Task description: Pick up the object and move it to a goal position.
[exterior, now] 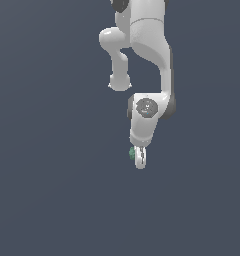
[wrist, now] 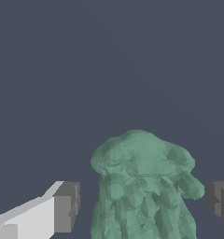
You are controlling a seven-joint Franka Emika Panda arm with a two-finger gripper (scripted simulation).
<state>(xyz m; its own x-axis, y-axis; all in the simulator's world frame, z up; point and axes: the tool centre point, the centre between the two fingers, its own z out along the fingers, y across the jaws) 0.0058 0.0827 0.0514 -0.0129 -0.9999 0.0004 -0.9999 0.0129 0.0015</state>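
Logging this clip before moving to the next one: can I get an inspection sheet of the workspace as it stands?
Surface: plain dark grey-blue floor, unmarked.
Job's things: green lump, bumpy and mottled, sitting between the gripper's fingers; gaps show on both sides in the wrist view.
Clutter: nothing seen.
Grippers: gripper open, down around the lump; contact not visible.
Cables: nothing seen.
Surroundings: white arm only; no goal marker seen.

Mottled green object (wrist: 142,186), white gripper (wrist: 142,205)
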